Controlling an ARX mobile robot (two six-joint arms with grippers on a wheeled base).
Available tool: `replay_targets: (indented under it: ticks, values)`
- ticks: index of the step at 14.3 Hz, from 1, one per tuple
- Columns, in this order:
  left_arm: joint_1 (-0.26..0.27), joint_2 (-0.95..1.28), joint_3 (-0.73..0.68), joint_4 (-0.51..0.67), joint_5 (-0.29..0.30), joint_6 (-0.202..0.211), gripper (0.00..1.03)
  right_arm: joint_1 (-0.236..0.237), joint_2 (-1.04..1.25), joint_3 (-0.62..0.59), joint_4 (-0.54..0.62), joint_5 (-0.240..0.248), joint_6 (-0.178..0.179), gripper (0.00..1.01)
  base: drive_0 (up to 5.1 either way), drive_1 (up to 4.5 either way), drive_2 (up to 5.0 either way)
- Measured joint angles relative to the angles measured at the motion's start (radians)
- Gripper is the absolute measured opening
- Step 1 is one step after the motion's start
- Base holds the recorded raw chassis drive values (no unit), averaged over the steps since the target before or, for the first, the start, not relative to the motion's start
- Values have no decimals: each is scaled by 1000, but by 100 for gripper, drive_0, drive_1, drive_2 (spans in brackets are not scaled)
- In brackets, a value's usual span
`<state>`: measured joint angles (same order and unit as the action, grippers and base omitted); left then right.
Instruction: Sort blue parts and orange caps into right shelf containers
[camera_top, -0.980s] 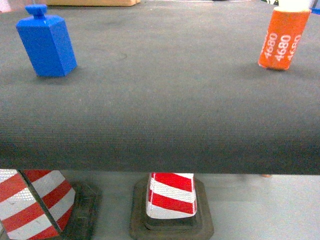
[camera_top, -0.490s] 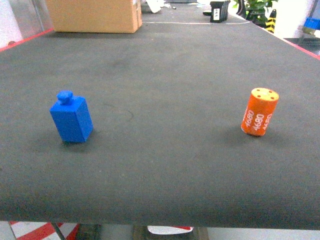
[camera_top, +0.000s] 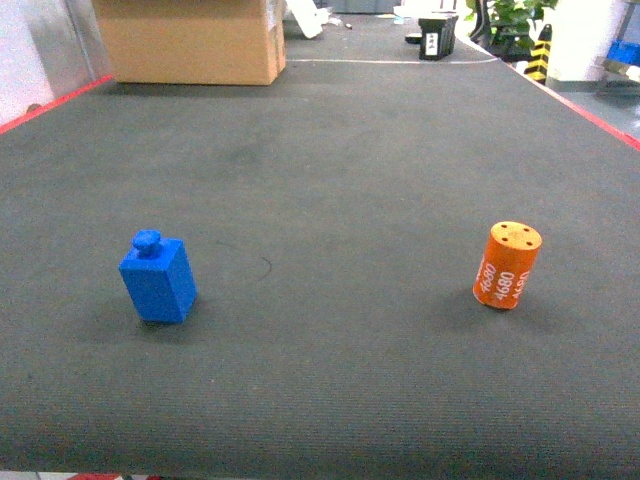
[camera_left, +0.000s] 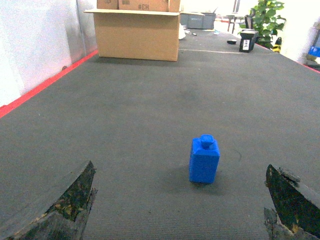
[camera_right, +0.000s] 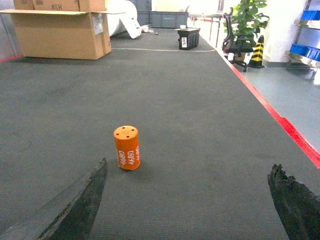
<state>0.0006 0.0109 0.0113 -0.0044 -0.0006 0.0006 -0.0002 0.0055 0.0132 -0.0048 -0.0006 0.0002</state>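
Since the earlier frame, more of the dark table is taken in by the head view, with the blue part at left and the orange cap at right, both upright and well apart. Both the left claw and right claw are held spread, each facing its piece without touching it. A cardboard box is seen at the table's far end.

On the bench, the block part stands toward the left edge, and the cylinder cap stands toward the right edge, well apart from it, both nearer the front edge than the back. A cardboard box sits at the far left corner. Beyond the far right corner stand a small case and a potted plant.
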Motion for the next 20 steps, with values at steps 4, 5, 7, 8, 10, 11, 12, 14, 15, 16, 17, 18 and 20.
replay_targets:
  ticks: [4,5,7,8,10,11,12,14,15,16,17,18,20]
  values:
    - [0,0,0,0,0,0,98,0,0,0,0,0,0,98,0,0,0]
    - [0,0,0,0,0,0,98,0,0,0,0,0,0,98,0,0,0]
    - [0,0,0,0,0,0,98,0,0,0,0,0,0,98,0,0,0]
    - [0,0,0,0,0,0,98,0,0,0,0,0,0,98,0,0,0]
    - [0,0,0,0,0,0,98,0,0,0,0,0,0,98,0,0,0]
    - [0,0,0,0,0,0,98,0,0,0,0,0,0,98,0,0,0]
    - [0,0,0,0,0,0,98,0,0,0,0,0,0,98,0,0,0]
    - [0,0,0,0,0,0,98,0,0,0,0,0,0,98,0,0,0]
    - [0,0,0,0,0,0,98,0,0,0,0,0,0,98,0,0,0]
    - [0,0,0,0,0,0,98,0,0,0,0,0,0,98,0,0,0]
    - [0,0,0,0,0,0,98,0,0,0,0,0,0,98,0,0,0]
    - [0,0,0,0,0,0,98,0,0,0,0,0,0,98,0,0,0]
    - [0,0,0,0,0,0,98,0,0,0,0,0,0,98,0,0,0]
